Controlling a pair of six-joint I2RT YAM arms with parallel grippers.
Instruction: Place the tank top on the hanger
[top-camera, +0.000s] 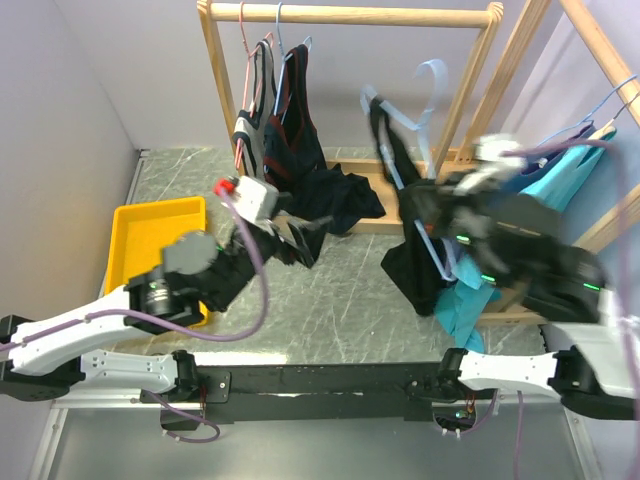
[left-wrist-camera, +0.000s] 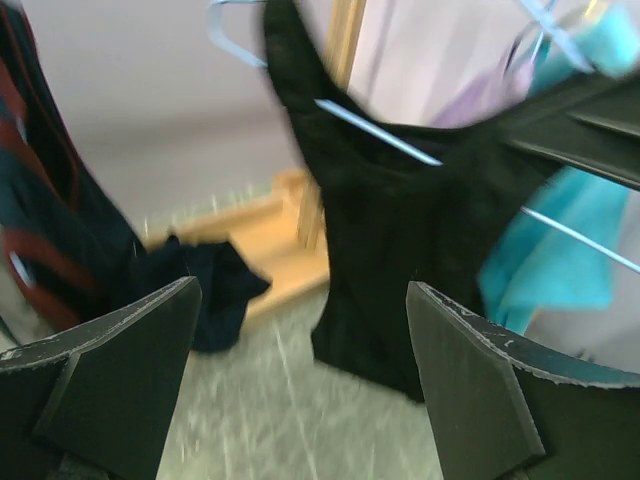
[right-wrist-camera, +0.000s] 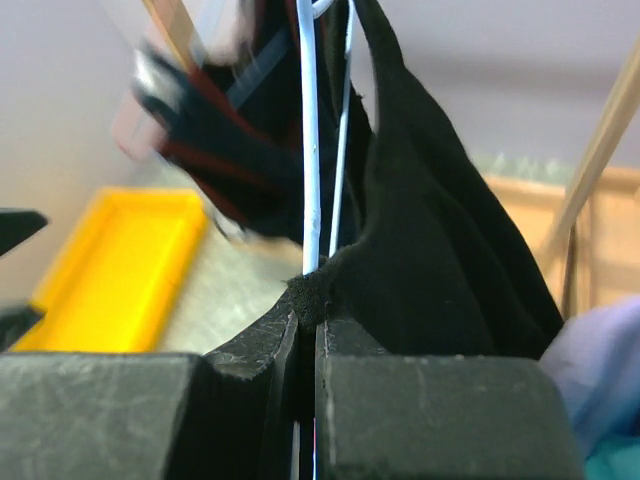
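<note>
Closest to you, your right fingers (right-wrist-camera: 250, 360) are pressed together on the hanger (right-wrist-camera: 311, 150). Its pale-blue wire runs straight down into the seam between them, and a fold of the tank top (right-wrist-camera: 430, 250) is bunched at their tips. The tank top is plain black, soft and limp, with one narrow strap rising along the wire. It hangs in the air above the right side of the desk (top-camera: 330, 300), near the wooden rack (top-camera: 350, 15). Your left fingers (left-wrist-camera: 120, 370) are spread wide, holding nothing, facing the garment.
</note>
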